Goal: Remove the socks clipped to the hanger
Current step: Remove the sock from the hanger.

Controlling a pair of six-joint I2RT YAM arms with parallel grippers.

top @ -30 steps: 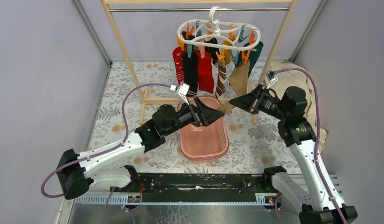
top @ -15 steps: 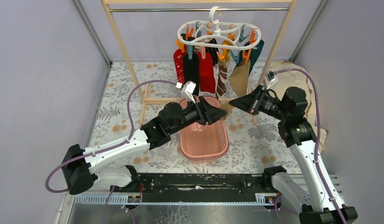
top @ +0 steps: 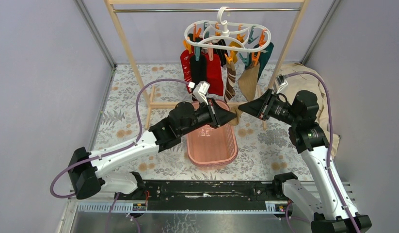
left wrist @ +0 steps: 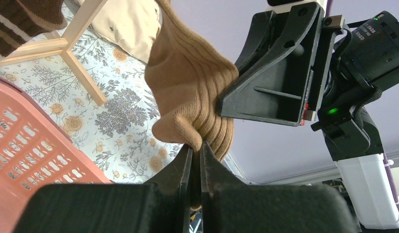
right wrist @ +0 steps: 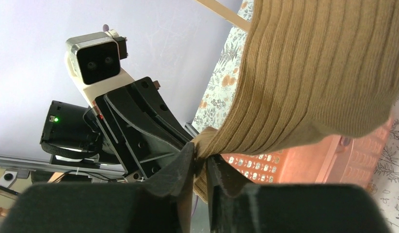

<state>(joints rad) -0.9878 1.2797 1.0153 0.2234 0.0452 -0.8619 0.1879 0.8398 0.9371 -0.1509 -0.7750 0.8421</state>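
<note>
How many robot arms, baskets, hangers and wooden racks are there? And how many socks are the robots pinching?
Robot arms: 2, left arm and right arm
Baskets: 1, pink basket
Hangers: 1, white hanger
Wooden racks: 1, wooden rack
Pinched socks: 1, olive-brown sock
Total: 6

One hanger (top: 228,39) at twelve o'clock carries at least six socks (top: 214,77); overlaps hide the exact number. One pink basket (top: 212,163), one wooden rack (top: 124,41), two arms (top: 124,153).
</note>
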